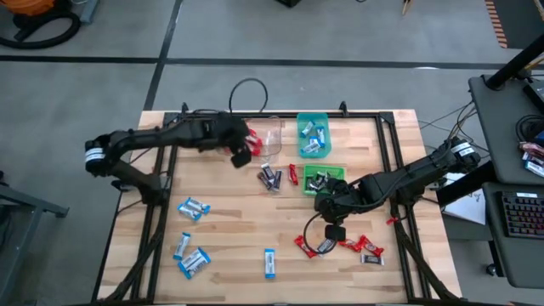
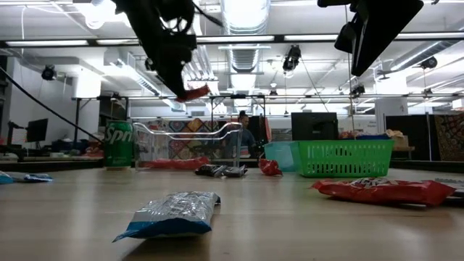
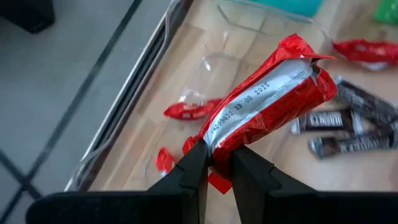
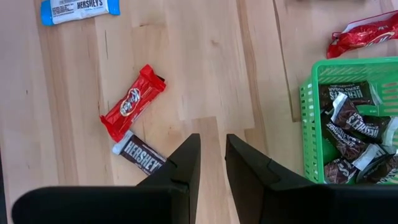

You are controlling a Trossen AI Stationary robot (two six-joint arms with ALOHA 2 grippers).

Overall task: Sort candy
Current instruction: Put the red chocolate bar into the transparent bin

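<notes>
A red candy bar is being pinched by one end in the left gripper, long axis pointing away from the fingers, hanging just above the clear bin where other red bars are lying. The right gripper is being held empty, jaws slightly parted, over bare table beside the green basket, with a red bar and dark Hershey's bar just off to its side.

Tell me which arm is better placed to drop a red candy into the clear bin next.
Left. Its end effector is shut on a red candy bar, raised beside the clear bin, which holds red bars. The right end effector holds nothing, near the green basket of dark bars.
</notes>
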